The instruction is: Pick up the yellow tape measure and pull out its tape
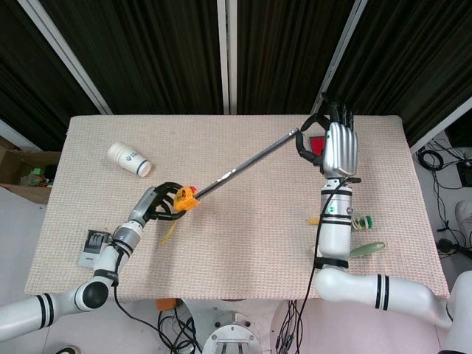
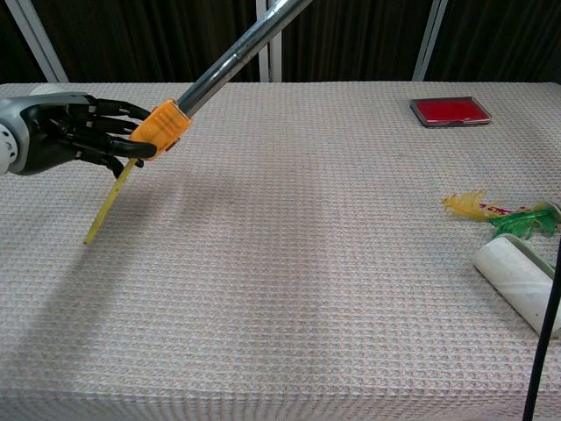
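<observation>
The yellow tape measure (image 1: 186,198) is held off the table by my left hand (image 1: 153,206), which grips its body; in the chest view the case (image 2: 159,129) sits at the fingertips of that hand (image 2: 57,138). Its tape (image 1: 245,166) runs out taut as a long silvery strip up to my right hand (image 1: 335,144), which pinches the far end near the table's back right. In the chest view the tape (image 2: 238,46) leaves the top of the frame and the right hand is out of sight. A yellow strap (image 2: 107,203) hangs down from the case.
A white paper cup (image 1: 130,159) lies at the back left and a small grey device (image 1: 94,249) at the front left. A red case (image 2: 450,110) sits at the back right. A feather toy (image 2: 498,213) and a lint roller (image 2: 519,281) lie on the right side.
</observation>
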Robot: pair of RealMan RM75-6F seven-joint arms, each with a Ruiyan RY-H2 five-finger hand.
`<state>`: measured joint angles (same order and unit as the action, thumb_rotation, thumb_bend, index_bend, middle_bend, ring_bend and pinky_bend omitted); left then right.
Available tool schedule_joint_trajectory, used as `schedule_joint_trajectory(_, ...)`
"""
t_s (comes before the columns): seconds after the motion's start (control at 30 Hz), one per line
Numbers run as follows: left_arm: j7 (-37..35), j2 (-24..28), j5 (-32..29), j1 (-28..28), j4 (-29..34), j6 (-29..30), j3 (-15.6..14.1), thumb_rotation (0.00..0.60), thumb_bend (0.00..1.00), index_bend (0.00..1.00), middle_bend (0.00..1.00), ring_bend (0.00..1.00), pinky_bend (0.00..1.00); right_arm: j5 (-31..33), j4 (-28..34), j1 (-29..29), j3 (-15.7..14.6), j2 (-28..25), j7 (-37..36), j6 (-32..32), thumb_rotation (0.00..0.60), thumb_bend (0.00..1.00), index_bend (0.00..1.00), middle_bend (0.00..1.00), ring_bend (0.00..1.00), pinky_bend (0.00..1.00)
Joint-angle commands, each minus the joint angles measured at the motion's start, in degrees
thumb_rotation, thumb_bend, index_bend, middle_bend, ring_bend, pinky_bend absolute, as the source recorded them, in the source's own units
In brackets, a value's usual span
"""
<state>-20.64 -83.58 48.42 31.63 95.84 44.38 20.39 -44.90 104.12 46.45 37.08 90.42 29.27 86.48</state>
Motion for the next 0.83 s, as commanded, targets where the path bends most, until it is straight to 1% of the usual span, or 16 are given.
schedule_joint_trajectory(0.03,-1.24,0.35,1.21,-0.66,-0.18,-0.13,-0.39,0.600,0.41,0.69,0.66,0.48,0.57,0.12,0.20,-0.23,0.02,-0.43,-0.30,0.14,0.600,0.51,0.76,0.14,0.00,0.00)
schedule_joint_trajectory(0.4,-5.45,2.58,5.30,-3.05,0.06,-0.24,-1.71,0.600,0.41,0.69,0.66,0.48,0.57,1.07,1.53,-0.82,1.98,-3.28,-1.53,0.69,0.600,0.51,0.76,0.14,0.00,0.00)
schedule_joint_trajectory(0.7,-9.15,3.21,7.72,-4.46,-1.85,-0.61,-2.46,0.600,0.41,0.69,0.66,0.48,0.56,1.95,1.64,-1.78,1.85,-4.87,-3.00,0.61,0.600,0.51,0.76,0.14,0.00,0.00)
schedule_joint_trajectory(0.83,-9.69,3.43,8.83,-4.85,-1.73,-0.12,-2.80,0.600,0.41,0.69,0.66,0.48,0.56,1.92,2.14,-1.75,1.95,-5.44,-3.07,0.88,0.600,0.51,0.76,0.14,0.00,0.00)
